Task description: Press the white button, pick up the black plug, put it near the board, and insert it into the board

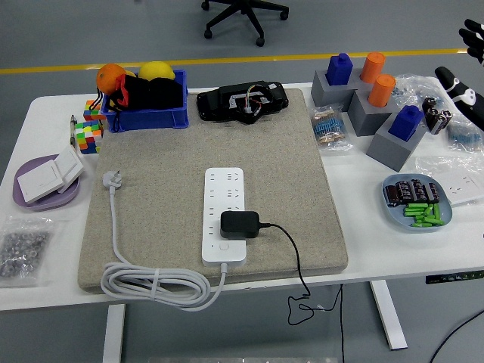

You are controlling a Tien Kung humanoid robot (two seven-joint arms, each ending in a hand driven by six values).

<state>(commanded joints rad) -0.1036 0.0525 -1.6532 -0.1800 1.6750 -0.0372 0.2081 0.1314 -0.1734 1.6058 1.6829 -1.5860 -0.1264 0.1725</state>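
Black plug (pixel 240 224) seated in white board (pixel 224 215), above white button (pixel 225 246)

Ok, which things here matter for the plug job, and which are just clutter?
Job: power strip, its white button, black plug sitting on the strip, right hand at the far right edge.
Clutter: blue bin, purple plate, grey blocks, battery dish, screw bag.

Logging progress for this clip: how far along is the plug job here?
The black plug already sits on the white power strip, apparently in a socket, its cord trailing off the mat. Whether the white button was pressed cannot be told. Nothing is in hand: the right robot hand is off at the far right edge. Little seems left.
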